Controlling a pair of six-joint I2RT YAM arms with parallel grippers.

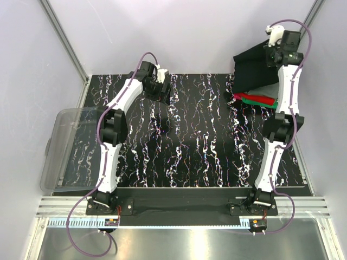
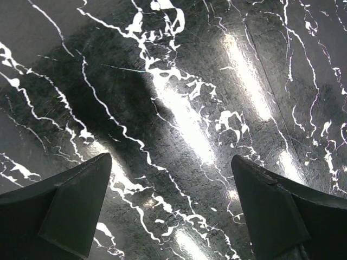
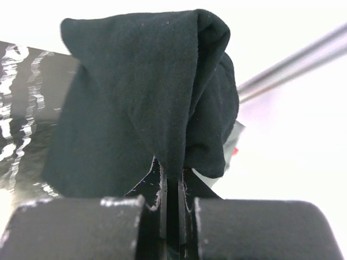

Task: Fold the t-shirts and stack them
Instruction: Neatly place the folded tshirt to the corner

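**A:** So, where is the black t-shirt (image 1: pixel 250 66) just now?

**B:** Up off the table (image 1: pixel 190 151) at the far right corner. It hangs in a dark bunch from the right pincer (image 3: pixel 172 181), with its lower part draping down toward the tabletop.

**A:** And the grip itself?

**B:** Tight. In the right wrist view the two fingers are pressed almost together, with a fold of black cloth nipped between them. The rest of the fabric is humped up above the tips.

**A:** Any other shirts?

**B:** Yes, the folded shirts (image 1: pixel 258 100) lie on the table just below the hanging black one, close beside the right arm. Red and green edges show, with grey above them. I cannot tell whether the black cloth touches them.

**A:** What about the other arm?

**B:** The left pincer (image 2: pixel 171 162) is spread wide over the far middle-left of the table. Its wrist view shows only the marbled black-and-white surface between the fingers.

**A:** Anything on the left side?

**B:** A clear bin (image 1: pixel 65 146) sits at the table's left edge, well apart from the shirts.
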